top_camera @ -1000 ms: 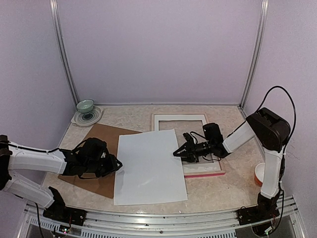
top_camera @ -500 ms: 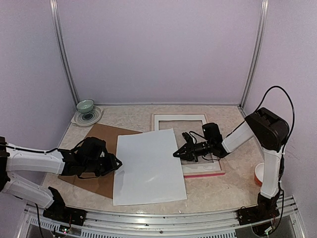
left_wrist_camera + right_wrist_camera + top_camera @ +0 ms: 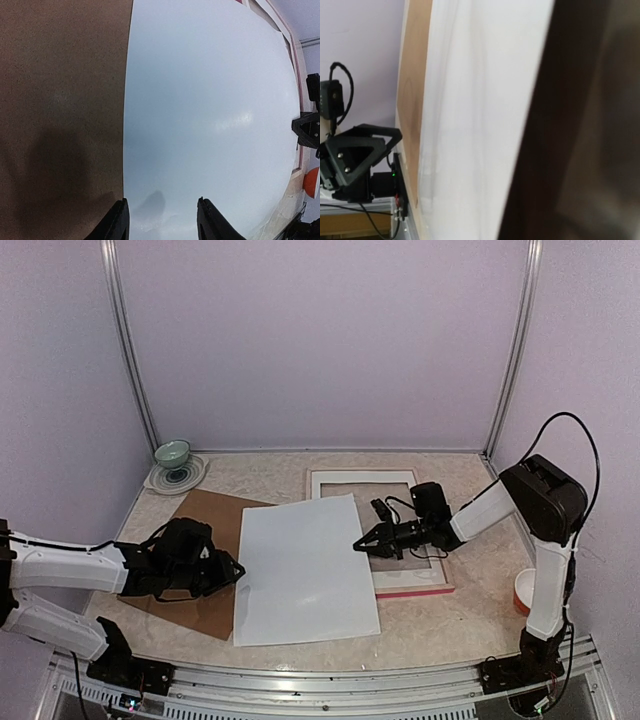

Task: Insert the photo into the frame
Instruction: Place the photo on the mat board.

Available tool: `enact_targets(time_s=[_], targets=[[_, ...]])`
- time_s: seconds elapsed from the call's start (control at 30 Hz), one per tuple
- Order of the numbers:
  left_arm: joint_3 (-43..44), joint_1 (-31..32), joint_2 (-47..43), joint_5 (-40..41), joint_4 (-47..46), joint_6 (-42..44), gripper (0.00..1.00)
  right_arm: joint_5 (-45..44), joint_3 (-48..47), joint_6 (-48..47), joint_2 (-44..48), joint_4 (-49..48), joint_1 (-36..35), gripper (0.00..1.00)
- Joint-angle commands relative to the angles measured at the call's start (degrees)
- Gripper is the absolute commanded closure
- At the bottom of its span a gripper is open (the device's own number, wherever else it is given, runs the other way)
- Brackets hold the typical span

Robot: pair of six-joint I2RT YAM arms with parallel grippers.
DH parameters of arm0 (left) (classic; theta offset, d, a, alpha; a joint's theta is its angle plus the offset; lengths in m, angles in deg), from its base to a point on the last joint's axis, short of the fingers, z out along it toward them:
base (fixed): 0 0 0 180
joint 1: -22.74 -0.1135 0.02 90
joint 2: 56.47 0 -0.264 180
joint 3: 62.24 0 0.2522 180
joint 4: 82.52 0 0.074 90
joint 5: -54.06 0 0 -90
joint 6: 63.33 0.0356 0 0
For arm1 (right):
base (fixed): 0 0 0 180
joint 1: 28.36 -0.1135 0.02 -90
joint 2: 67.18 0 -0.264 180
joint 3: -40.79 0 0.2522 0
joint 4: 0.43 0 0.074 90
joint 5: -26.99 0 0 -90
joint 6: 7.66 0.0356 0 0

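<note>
We see the right gripper has just snapped closed, pinching the photo by its right edge. The sheet lies white side up mid-table and has nudged toward the frame near the right edge. The left gripper is half-open at the photo's left edge. Dragging can likely start.

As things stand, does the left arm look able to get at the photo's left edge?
Likely yes. The left gripper hangs open right at that edge of the photo, over the brown board, nothing between them. The right gripper is shut on the opposite edge.
</note>
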State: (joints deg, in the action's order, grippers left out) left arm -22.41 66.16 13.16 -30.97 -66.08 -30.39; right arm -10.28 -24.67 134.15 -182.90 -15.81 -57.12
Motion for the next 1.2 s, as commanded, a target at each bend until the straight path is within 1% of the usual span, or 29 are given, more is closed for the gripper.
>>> enact_targets(time_s=[0.0, 0.27, 0.6, 0.93, 1.17], targets=[[-0.8, 0.0, -1.2, 0.5, 0.4, -0.5, 0.53, -1.8, -1.7, -4.4, 2.4, 4.0, 1.4, 0.98], [-1.5, 0.1, -1.2, 0.4, -0.2, -0.7, 0.53, -5.8, -6.2, -12.1, 3.1, 15.3, 3.4, 0.97], [-1.9, 0.4, -1.0, 0.2, -0.9, -1.1, 0.53, -7.1, -13.2, -19.6, 1.6, 28.0, 7.0, 0.97], [-2.0, 0.7, -0.3, 0.2, -1.4, -1.3, 0.53, -5.6, -17.8, -21.2, -1.8, 32.8, 9.6, 0.96], [-2.2, 1.0, -0.3, 0.2, -1.5, -1.6, 0.53, -7.9, -23.0, -25.0, -4.0, 39.2, 10.8, 0.96]])
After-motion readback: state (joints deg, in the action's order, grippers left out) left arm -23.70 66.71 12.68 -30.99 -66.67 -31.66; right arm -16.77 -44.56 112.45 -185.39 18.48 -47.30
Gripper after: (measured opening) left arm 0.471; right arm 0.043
